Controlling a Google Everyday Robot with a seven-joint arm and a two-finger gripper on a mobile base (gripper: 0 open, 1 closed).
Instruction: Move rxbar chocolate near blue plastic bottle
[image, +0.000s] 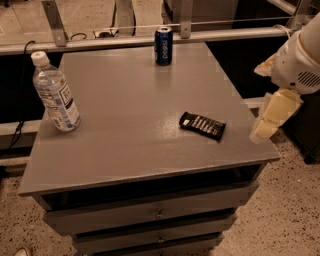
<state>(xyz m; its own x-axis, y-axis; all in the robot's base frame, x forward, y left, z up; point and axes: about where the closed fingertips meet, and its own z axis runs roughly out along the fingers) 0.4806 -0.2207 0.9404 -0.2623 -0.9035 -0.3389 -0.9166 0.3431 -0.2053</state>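
Observation:
The rxbar chocolate (202, 125), a flat black wrapper with white lettering, lies on the grey tabletop (125, 85) towards its right front. The blue plastic bottle (56, 95), clear with a white cap and a label, stands upright at the table's left edge. My gripper (272, 117) hangs off the table's right edge, to the right of the bar and apart from it, with nothing seen in it. The white arm (300, 57) rises above it at the far right.
A dark-blue soda can (163, 45) stands at the table's back edge. The table is a drawer cabinet with drawers (155, 212) below. A metal rail (125, 41) runs behind it. Speckled floor (290, 200) lies to the right.

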